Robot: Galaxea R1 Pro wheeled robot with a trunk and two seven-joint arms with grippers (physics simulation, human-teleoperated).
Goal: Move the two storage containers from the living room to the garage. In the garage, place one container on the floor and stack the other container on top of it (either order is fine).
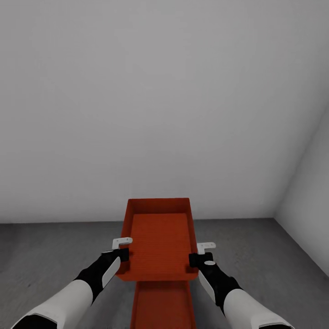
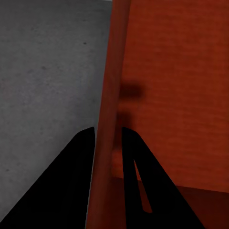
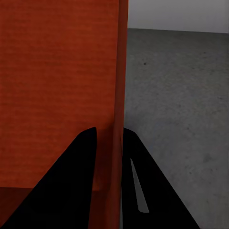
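The upper storage container (image 1: 159, 242), an orange-red open-topped bin with plain tapered walls, is held level between the two arms in the garage, facing a bare white wall (image 1: 160, 100) that meets a second white wall (image 1: 310, 201) in a corner at the right of the head view. No brand, label or writing can be read on either bin, on the walls or on the arms. The left gripper (image 1: 122, 252) pinches the bin's left long wall near its near end, and in the left wrist view its black fingers (image 2: 71, 181) stand on either side of that wall (image 2: 109, 119), one outside and one inside, pressed onto it. The right gripper (image 1: 197, 259) clamps the opposite long wall in the same way, and the right wrist view shows one dark finger (image 3: 71, 181) inside the bin and the other outside, with the wall (image 3: 117, 95) between them. Below the held bin and nearer the robot lies the second storage container (image 1: 162, 304), of the same colour, partly cut by the picture's lower edge and overlapped by the upper bin's near end; whether the two touch cannot be told. The dark grey mottled concrete floor (image 1: 55, 251) spreads bare on both sides of the bins, up to the foot of the walls.
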